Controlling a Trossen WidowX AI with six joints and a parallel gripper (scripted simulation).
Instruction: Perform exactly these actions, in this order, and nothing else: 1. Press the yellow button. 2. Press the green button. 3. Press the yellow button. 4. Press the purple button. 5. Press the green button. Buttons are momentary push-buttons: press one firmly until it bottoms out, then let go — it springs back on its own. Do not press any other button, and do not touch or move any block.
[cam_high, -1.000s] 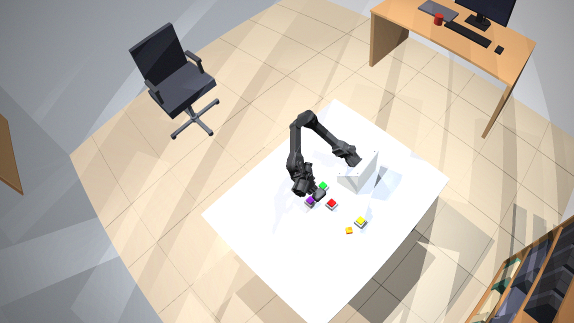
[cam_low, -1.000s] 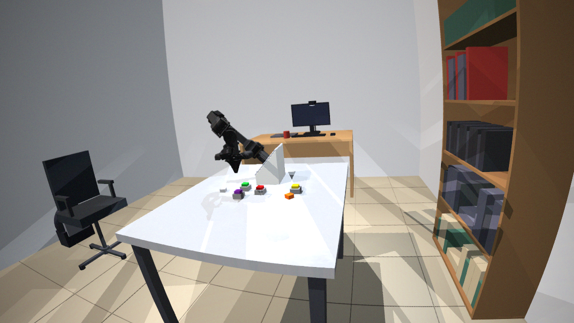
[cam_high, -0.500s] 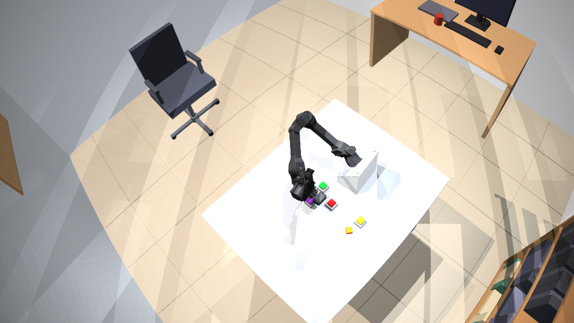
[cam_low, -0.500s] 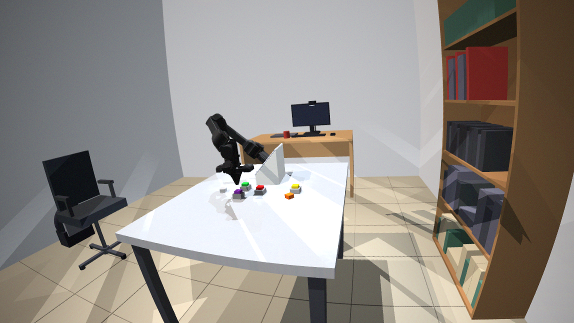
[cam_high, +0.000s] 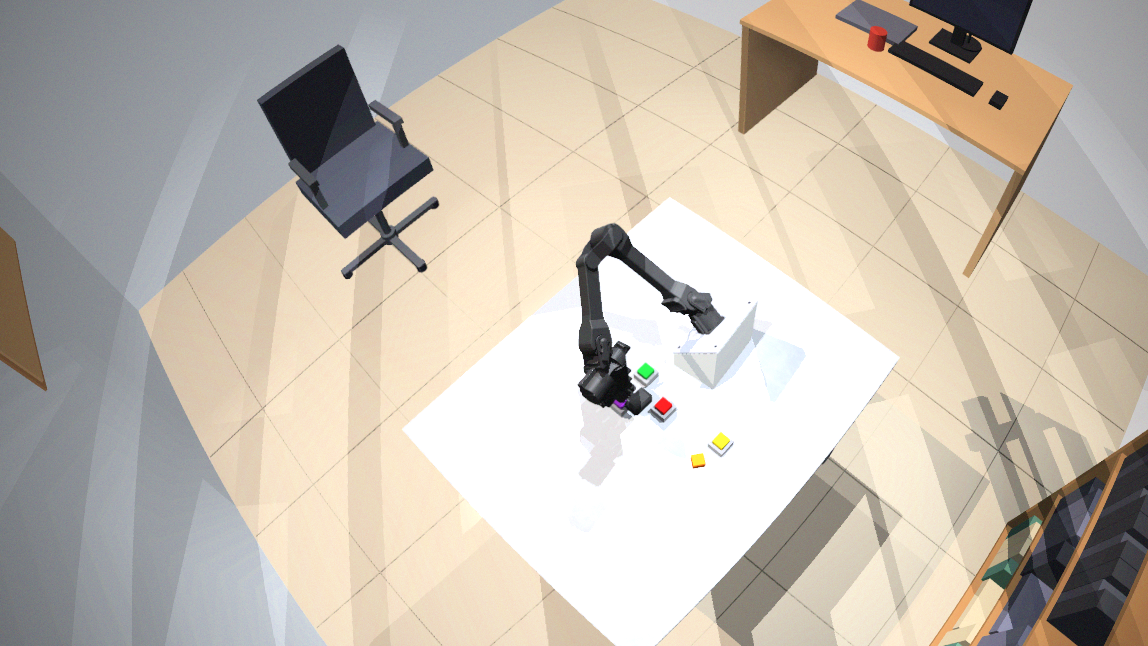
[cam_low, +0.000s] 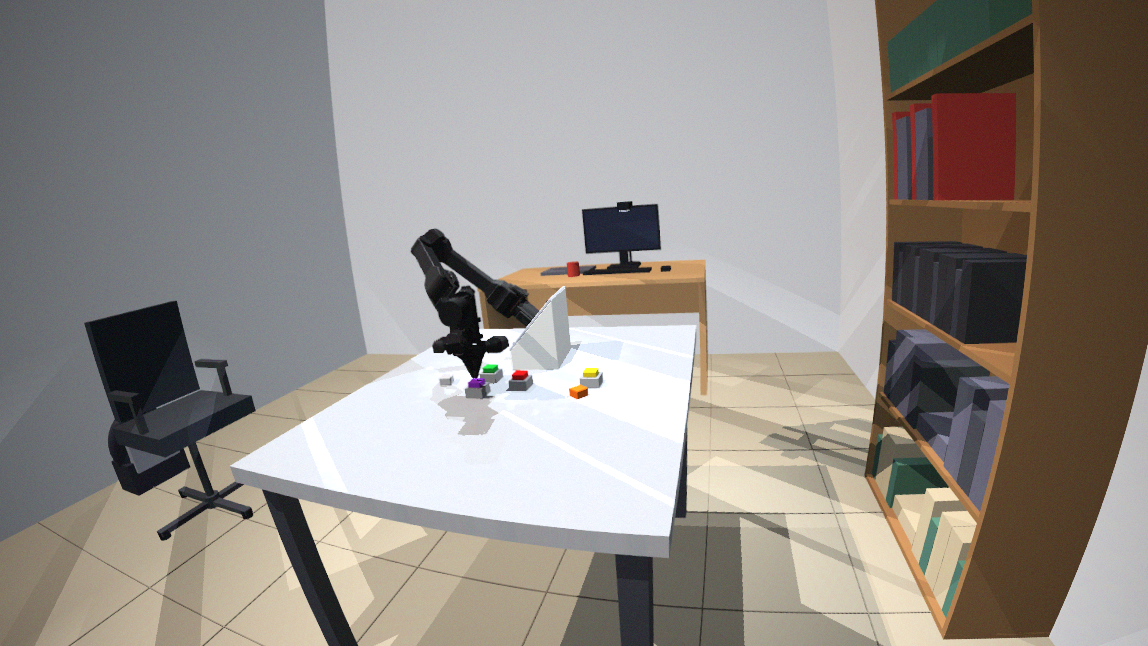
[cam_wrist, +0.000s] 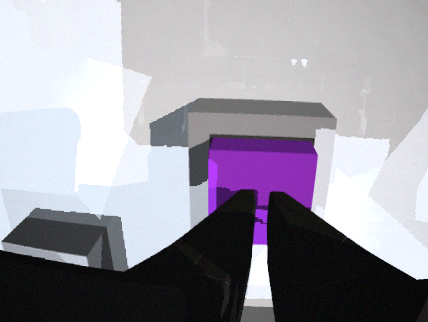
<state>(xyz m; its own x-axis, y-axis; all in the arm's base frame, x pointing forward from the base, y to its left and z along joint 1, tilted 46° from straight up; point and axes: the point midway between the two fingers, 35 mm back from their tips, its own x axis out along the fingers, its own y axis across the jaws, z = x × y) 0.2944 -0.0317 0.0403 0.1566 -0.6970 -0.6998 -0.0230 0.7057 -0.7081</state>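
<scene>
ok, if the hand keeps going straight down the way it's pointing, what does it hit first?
The purple button. The shut hand points down at its cap, with the tips at or just above it; whether they already touch is unclear. Nothing else lies between.

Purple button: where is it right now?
In the exterior view the purple button sits directly under the shut gripper, just left of the green button and red button.

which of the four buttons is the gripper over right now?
The purple button. The shut gripper has its jaws pointing down right at its cap, while the green button, red button and yellow button sit uncovered off to the side.
</scene>
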